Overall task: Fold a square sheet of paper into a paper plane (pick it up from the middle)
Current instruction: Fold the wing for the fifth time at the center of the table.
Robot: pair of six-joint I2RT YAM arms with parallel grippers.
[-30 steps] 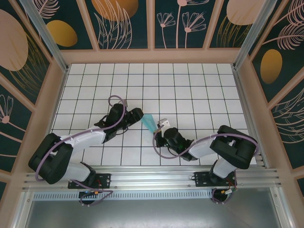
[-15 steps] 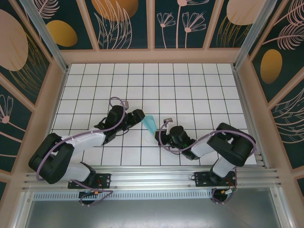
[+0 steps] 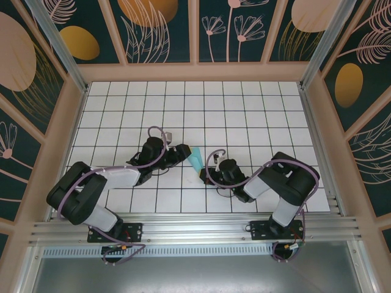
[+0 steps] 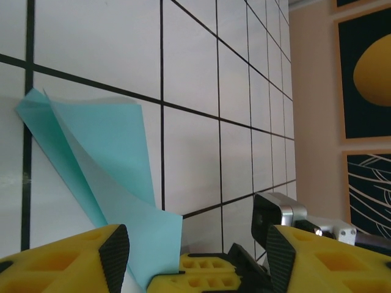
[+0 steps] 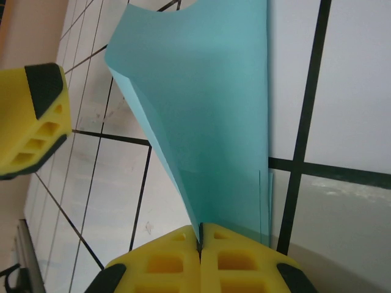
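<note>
Right tool [image 5: 200, 235] is clenched on the paper sheet [image 5: 208, 122]. Its fingers are shut flat together at the bottom of the right wrist view and nip only the narrow end of the folded layers. Left tool [image 4: 195, 247] is released, jaws apart at the bottom corners of the left wrist view, gripping nothing. The sheet's [image 4: 98, 146] near corner sits between them.

In the top view the sheet [image 3: 195, 157] is a small cyan wedge at frame centre, between my left tool [image 3: 182, 151] and right tool [image 3: 206, 169]. It is partly lifted off the white gridded bench [image 3: 244, 110]. I can't tell whether the far tip touches the bench.

Risks, my judgement:
- The grip is thin and right at the edge. Any pull from the left side likely slides the sheet out of my right tool.
- The layers fan open and curve, with no hard crease showing. If I close left on the bowed flap, I probably crumple it or set a crooked fold, and the wings come out uneven.
- Both tools crowd the sheet. Closing or advancing left could pinch or knock my right fingers [image 4: 201, 274] instead of paper.
- Pushing down at the bench with the sheet curled could buckle the tip.
</note>
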